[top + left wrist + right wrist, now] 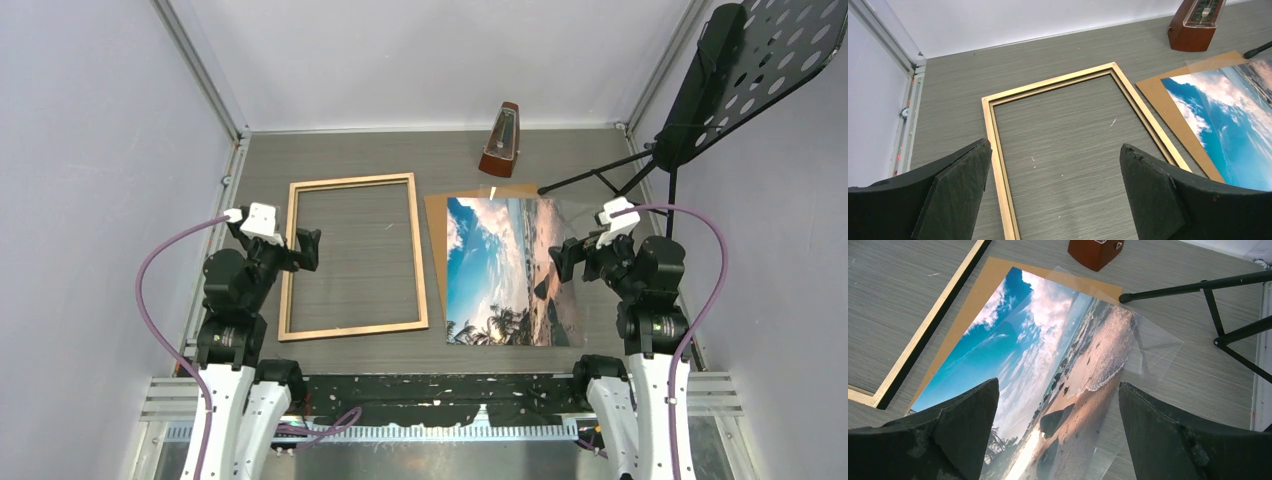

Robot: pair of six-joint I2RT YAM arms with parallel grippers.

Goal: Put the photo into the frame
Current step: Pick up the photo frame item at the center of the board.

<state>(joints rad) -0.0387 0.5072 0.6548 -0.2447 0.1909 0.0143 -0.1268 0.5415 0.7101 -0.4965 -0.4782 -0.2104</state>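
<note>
Photo (pixel 505 270) lies flat on a brown backing (pixel 436 235), right of the empty frame (pixel 350 181) on the table (pixel 560 160), a clear sheet (pixel 1153 347) seemingly over it. Both pairs of jaws gape, empty. Pinching could catch that sheet too, or crease the print.

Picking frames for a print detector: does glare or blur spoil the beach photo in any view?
Top external: the photo is sharp, slightly washed pale on its right side. Right wrist: the clear sheet lying over it catches faint reflections, image still legible. Left wrist: only its corner shows, in focus.
</note>
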